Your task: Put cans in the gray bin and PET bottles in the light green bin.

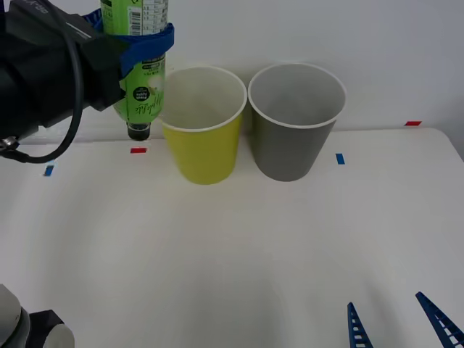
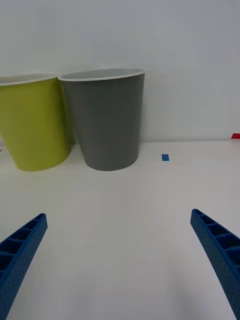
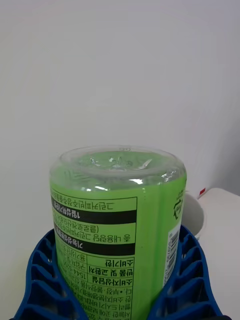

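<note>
Front view: left gripper (image 1: 141,43) at upper left, clamped on the PET bottle (image 1: 141,87), held upside down, black cap lowest, just left of the light green bin (image 1: 206,152). Gray bin (image 1: 293,148) touches it at right, both upright on the white table (image 1: 232,246). Right gripper (image 1: 399,319) at lower right, fingers spread, holding nothing. Right wrist view: both bins side by side, blue tape mark (image 2: 165,157) near the gray one. Left wrist view: blue fingers (image 3: 187,280) hug the bottle's green label, clear base uppermost.

light green bin (image 1: 203,145) left of gray bin (image 1: 293,138), touching
</note>
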